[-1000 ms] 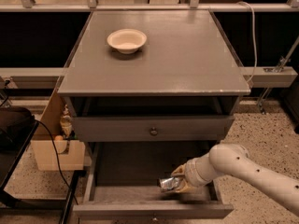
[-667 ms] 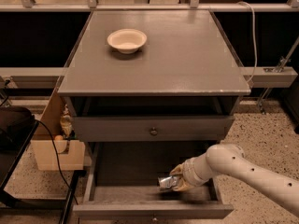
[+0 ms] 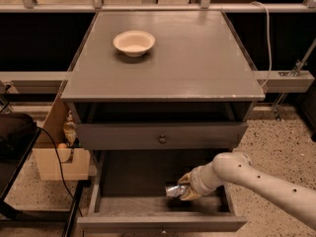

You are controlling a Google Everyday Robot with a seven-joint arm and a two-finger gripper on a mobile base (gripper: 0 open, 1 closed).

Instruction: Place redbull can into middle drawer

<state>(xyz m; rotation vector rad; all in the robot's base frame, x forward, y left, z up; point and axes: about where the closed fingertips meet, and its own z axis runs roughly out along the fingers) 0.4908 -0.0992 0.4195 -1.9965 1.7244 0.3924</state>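
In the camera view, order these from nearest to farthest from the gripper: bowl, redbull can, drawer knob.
1. redbull can, in the gripper, inside the middle drawer.
2. knob, above, on the upper drawer.
3. bowl, back on the cabinet top.

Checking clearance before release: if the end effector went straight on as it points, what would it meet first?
The end effector, holding the redbull can inside the middle drawer, points down and toward the picture's left; probably the drawer's floor first, though depth is unclear.
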